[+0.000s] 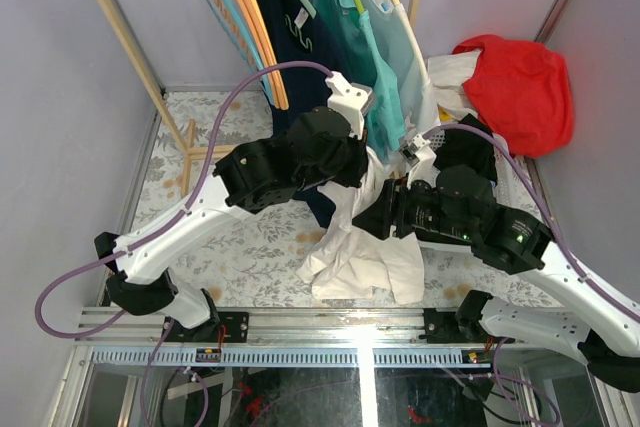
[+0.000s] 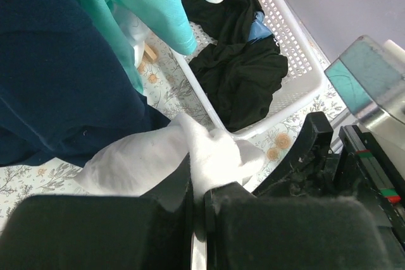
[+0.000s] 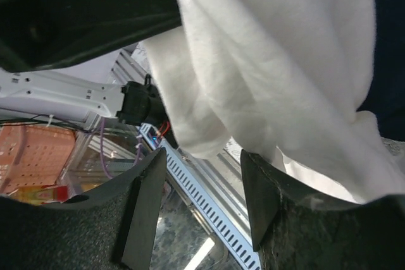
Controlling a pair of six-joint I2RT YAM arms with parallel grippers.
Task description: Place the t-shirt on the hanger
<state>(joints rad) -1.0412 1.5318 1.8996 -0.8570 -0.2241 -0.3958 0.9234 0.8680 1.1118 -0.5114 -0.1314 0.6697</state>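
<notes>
White t-shirt [image 1: 362, 252]: bunched, trailing onto surface [image 1: 245, 252]. Left pincer [image 2: 197, 188]: clamped on shirt fold. Right pincer [image 3: 204, 162]: jaws part-open, fold at fingertips.

Pale lavender walls [image 1: 60, 147] enclose a floral-patterned table [image 1: 260, 257]. A wooden garment rack [image 1: 120, 27] stands at the far-left corner.

Two matching arms. The left arm [image 1: 175, 232] has white shell links, bulky black joint housings and a white camera mount [image 1: 350, 97] at the wrist. The right arm [image 1: 560, 282] is the same, with small green lights [image 1: 520, 237] on its black section. A purple cable [image 1: 235, 107] runs along each arm. Black bases [image 1: 200, 325] at the near edge. The left gripper [image 2: 199, 219] and right gripper [image 3: 202, 200] have matte black, grainy fingers.
</notes>
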